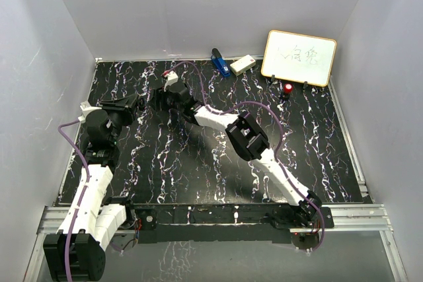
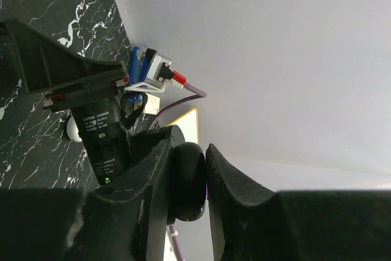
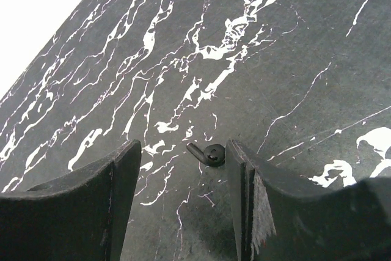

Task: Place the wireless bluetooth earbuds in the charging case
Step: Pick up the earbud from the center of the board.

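A small black earbud with a short stem lies on the black marbled table, against the inner tip of the right finger. My right gripper is open and low over the table, its jaws on either side of the earbud; it is at the back left in the top view. My left gripper is raised beside it and shut on a glossy black rounded object. I see no white puck-like case for certain and no white earbud.
At the back stand a whiteboard, a blue object, a cream box and a red-topped knob. White walls enclose the table on three sides. The right arm's wrist camera is close to my left gripper.
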